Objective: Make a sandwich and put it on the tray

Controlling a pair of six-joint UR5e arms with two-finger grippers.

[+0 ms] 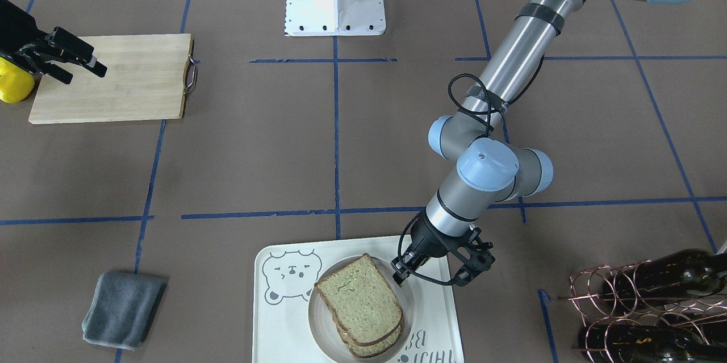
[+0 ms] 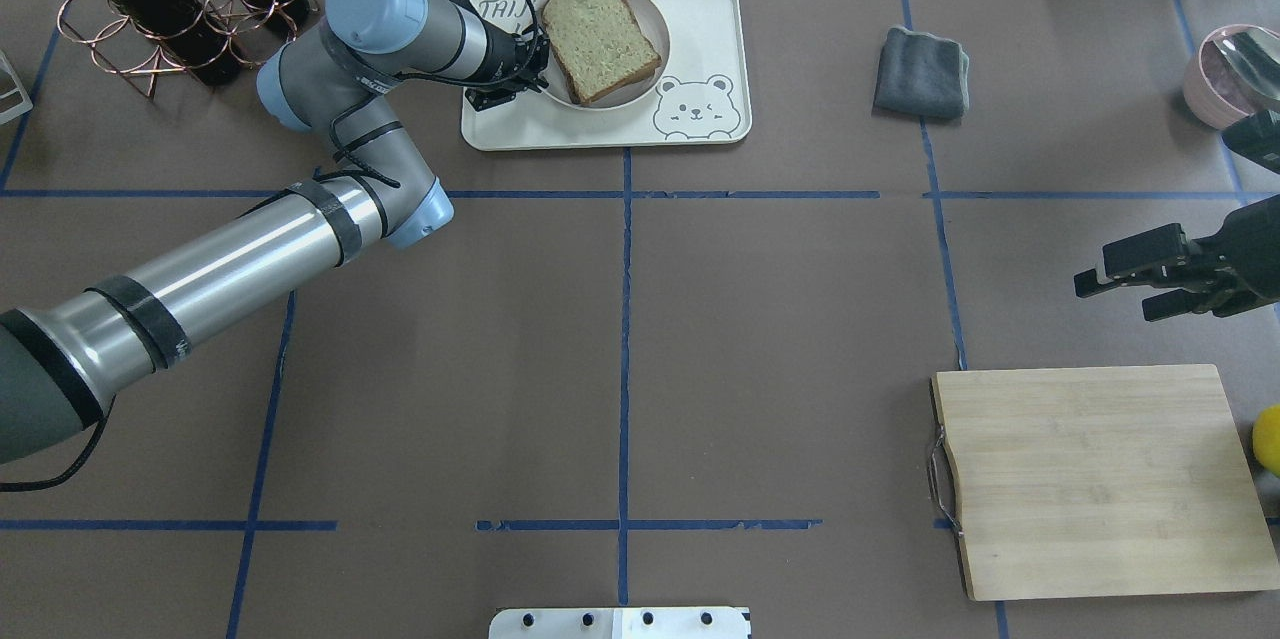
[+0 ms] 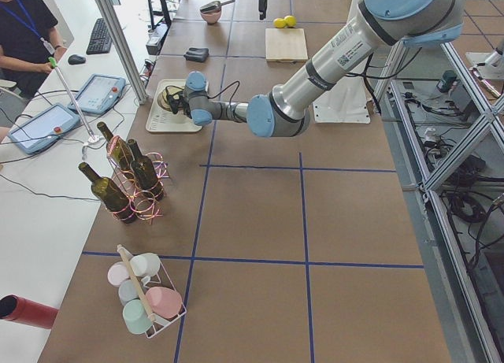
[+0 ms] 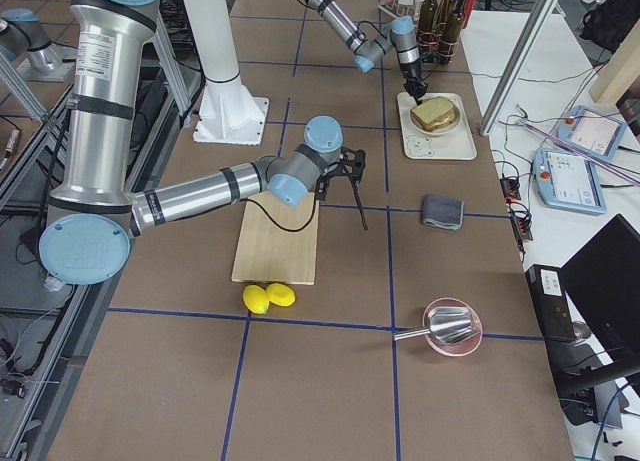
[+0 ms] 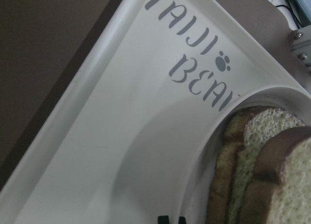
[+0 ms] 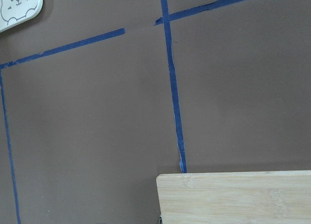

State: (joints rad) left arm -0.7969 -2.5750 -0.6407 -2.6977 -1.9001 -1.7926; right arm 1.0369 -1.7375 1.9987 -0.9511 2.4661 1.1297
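Note:
The sandwich (image 1: 360,306) is a stack of greenish-tan bread slices with brown crust, lying in a round white dish (image 1: 314,326) on the cream bear tray (image 1: 272,306). It also shows in the overhead view (image 2: 600,39). The egg does not show. My left gripper (image 1: 399,276) is shut on the dish rim, its tips low over the tray; the left wrist view shows the tips (image 5: 171,219) together next to the bread (image 5: 262,170). My right gripper (image 1: 85,72) is open and empty, hovering by the wooden cutting board (image 1: 113,76), far from the tray.
A grey cloth (image 1: 122,309) lies beside the tray. A copper rack with wine bottles (image 1: 642,300) stands by the left arm. Yellow lemons (image 1: 14,82) sit by the board. A pink bowl (image 2: 1225,74) is at the table's right end.

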